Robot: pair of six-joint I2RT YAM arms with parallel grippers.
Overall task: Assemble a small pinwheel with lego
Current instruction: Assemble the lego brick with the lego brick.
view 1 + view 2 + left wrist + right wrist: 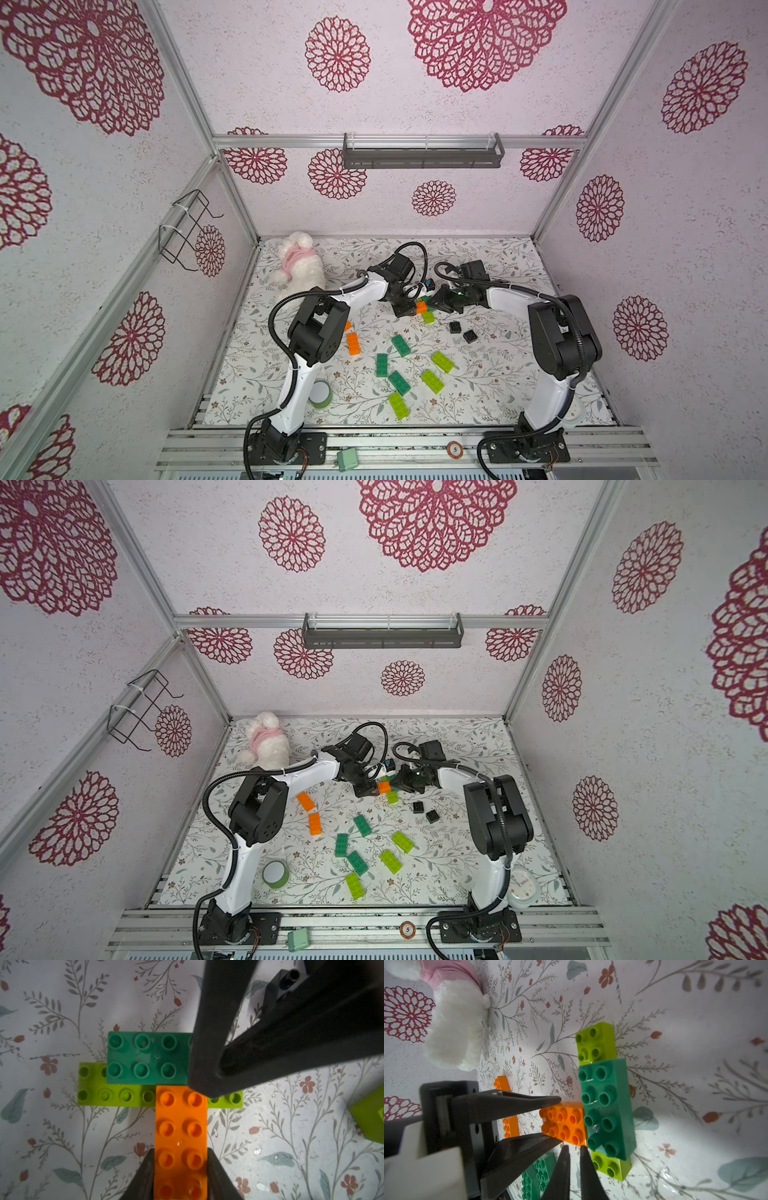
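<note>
1. Standing by the cell, I see both claws meet over the floral mat [498,374] in the upper middle of both top views, well apart from every wall.
2. The left claw [180,1150] is clamped on the orange brick [180,1126], one finger on each long side.
3. That orange brick overlaps the lime green brick [93,1093] and butts against the dark green brick [145,1057] stacked on it; the build lies flat on the mat.
4. The right claw [573,1150] holds its tips all but together, gripping nothing, at the seam between orange and dark green.
5. Bare mat lies open along its upper edge and at the right of the frame, beyond the two black square bricks [455,327].
6. More lego crowds the lower middle: loose orange bricks [353,344], loose dark green bricks [400,345] and loose lime bricks [442,361], the lowest lime one near the mat's lower edge.
7. A grey shelf tray [422,156] hangs in the upper middle, its inside hidden; a black wire basket [187,230] hangs at the left.
8. A clear lidded tub [523,889] sits at the lower right, half behind the right arm, contents too blurred to name.
</note>
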